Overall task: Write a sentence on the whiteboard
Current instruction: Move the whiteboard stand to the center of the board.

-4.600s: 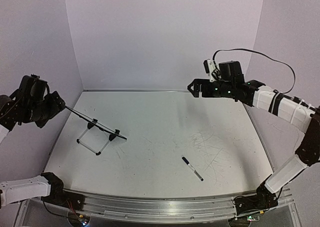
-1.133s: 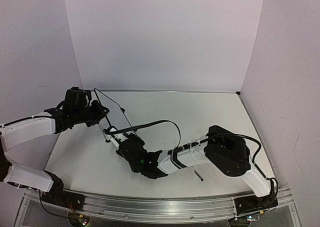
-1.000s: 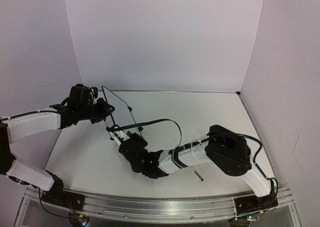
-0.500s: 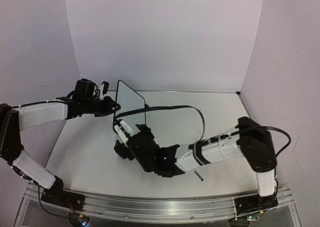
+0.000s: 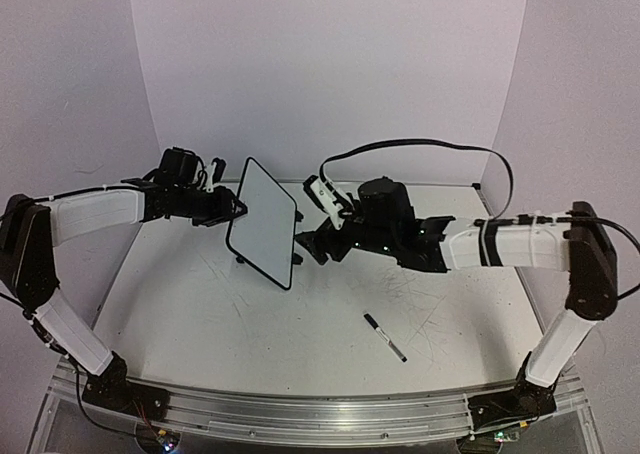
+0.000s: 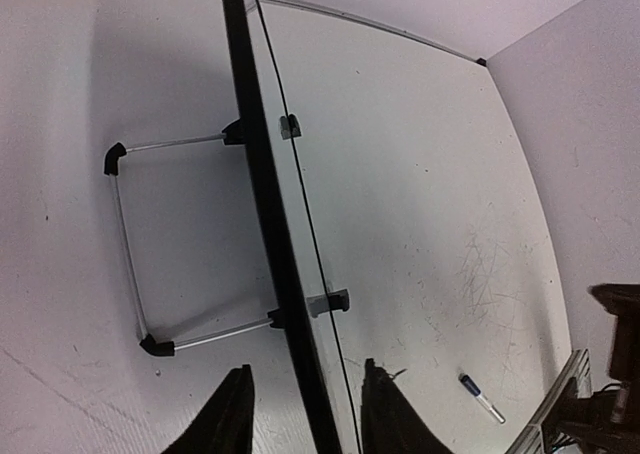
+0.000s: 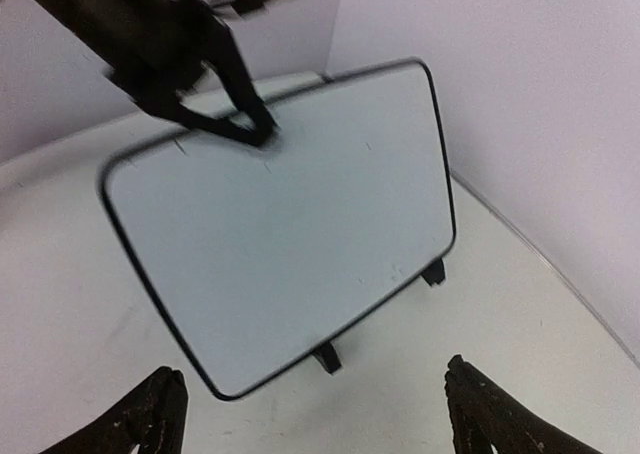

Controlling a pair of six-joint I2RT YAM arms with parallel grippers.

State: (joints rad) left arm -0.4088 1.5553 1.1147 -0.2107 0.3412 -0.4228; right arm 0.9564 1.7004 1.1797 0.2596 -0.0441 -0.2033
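Your right arm point(image 5: 500, 244) had swung up and back from the low reach along the near edge that it held half a second earlier, and the whiteboard point(image 5: 262, 224) had risen from its low slant by the left edge to stand nearly upright on the bench point(image 5: 330, 374), left of the middle and closer to the far edge than the near one. You had one board: a flat rectangle with a smooth, plain pale face, a thin black frame and rounded corners. Two small black feet point(image 7: 325, 357) stuck out under its lower edge, and behind it one thin silvery wire stand point(image 6: 128, 254) with two black corner caps rested on the bench. Your left gripper point(image 6: 305, 370) straddled the board's top edge, loosened, with a sliver of gap between each of its two dark fingers point(image 6: 232, 414) and the frame. Your right gripper point(image 7: 312, 376) hung near the board's front, spread wide around nothing. One slim marker point(image 5: 384, 337), dark at the cap and pale along the barrel, lay on the scuffed white bench toward the near edge, well apart from the board.
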